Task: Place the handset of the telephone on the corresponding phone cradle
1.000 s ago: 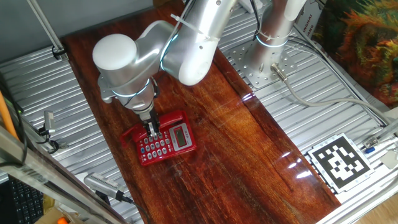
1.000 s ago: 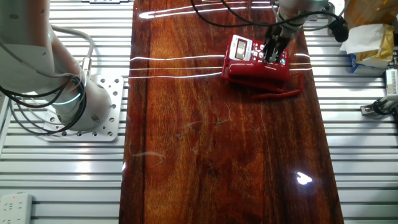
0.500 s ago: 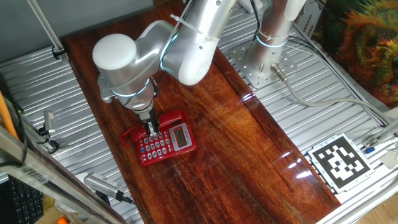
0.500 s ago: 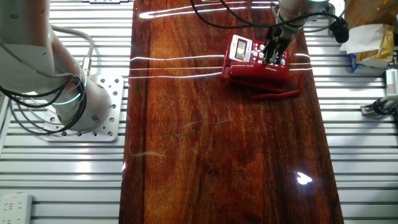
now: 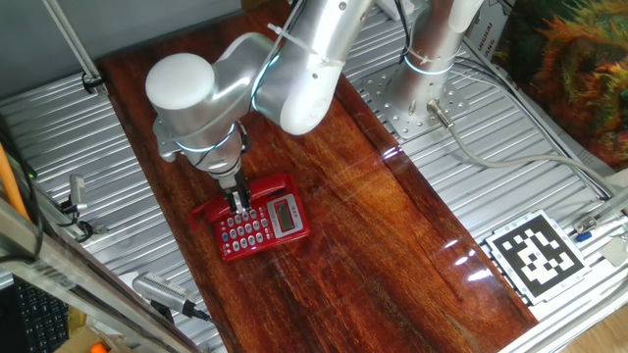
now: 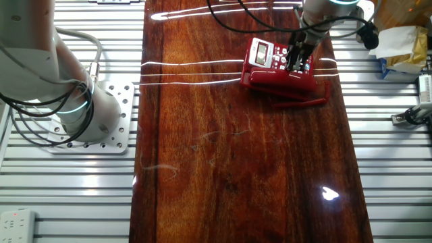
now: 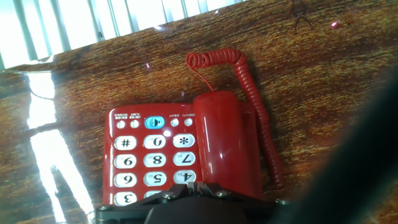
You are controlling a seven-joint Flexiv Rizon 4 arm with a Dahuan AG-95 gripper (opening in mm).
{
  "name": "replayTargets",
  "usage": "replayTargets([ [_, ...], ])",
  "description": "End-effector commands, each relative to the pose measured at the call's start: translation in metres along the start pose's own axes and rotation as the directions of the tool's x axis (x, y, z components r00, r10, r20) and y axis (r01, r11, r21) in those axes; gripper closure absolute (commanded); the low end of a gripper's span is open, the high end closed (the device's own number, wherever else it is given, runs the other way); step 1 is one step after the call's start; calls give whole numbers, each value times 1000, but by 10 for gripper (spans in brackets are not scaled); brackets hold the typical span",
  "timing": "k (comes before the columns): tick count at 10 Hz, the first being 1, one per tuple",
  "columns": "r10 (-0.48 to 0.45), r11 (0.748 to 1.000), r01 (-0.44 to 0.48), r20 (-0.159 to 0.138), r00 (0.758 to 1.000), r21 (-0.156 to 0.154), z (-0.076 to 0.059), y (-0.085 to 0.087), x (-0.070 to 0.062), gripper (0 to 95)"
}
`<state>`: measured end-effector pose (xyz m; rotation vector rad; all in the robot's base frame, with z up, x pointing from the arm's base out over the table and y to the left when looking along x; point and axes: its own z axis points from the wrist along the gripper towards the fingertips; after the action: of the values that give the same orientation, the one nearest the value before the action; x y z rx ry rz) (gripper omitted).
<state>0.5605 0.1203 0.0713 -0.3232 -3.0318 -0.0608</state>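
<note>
The red handset (image 7: 227, 143) lies in the recessed strip of the phone cradle (image 7: 152, 158), beside the white keypad. Its coiled red cord (image 7: 249, 81) trails onto the wood. In one fixed view the handset (image 5: 250, 190) lies along the far edge of the cradle (image 5: 263, 227). In the other it (image 6: 280, 79) lies along the near edge of the cradle (image 6: 270, 55), with the cord (image 6: 305, 102) in front. My gripper (image 7: 194, 186) hangs just above the phone, over the line between keypad and handset, also seen from both sides (image 5: 238, 203) (image 6: 295, 59). Its fingers are together and hold nothing.
The phone stands near one long edge of the dark wooden board (image 6: 236, 155). Ribbed metal table (image 6: 391, 175) lies on both sides. A second arm's base (image 6: 88, 115) stands off the board. A black-and-white marker tag (image 5: 535, 257) lies near the corner.
The gripper has stayed at the same height above the phone. The handset and cradle have not moved.
</note>
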Motion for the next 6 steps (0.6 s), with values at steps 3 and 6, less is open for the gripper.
replayTargets([
  [3,4,1000,-4,3,1000,-2,2,-2,-1,950],
  [6,8,1000,-8,0,1000,0,-1,-2,-1,950],
])
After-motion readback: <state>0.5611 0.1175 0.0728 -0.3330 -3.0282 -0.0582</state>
